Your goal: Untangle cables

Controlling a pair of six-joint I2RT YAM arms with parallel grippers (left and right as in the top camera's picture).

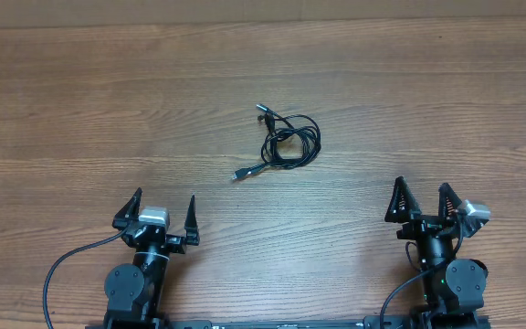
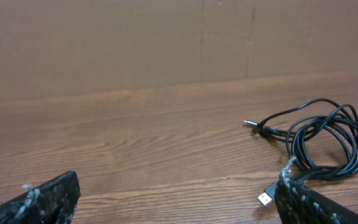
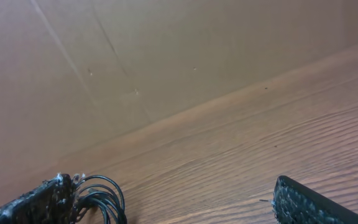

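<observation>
The cables (image 1: 287, 143) are lying bundled on the table (image 1: 80, 100), a cardboard wall (image 2: 104, 43) rising behind. The left gripper (image 1: 164, 215) and right gripper (image 1: 422, 203) are sitting well apart from them, fingers spread.

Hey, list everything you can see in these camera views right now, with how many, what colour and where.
cables: one tangled bundle, number of cords unclear, thin and black, lying near the middle of the table, touched by neither arm
plugs: two showing, one silver-tipped at the near-left end of the bundle, one silver-tipped at its far end
table: one, brown wood grain, fills the overhead view
panel: one, plain brown, standing behind the table's far edge in both wrist views
left tool: one, black, near edge of the table, open and holding nothing
right tool: one, black, near edge of the table, open and holding nothing
arm cables: thick, black, looping from the arm bases
</observation>
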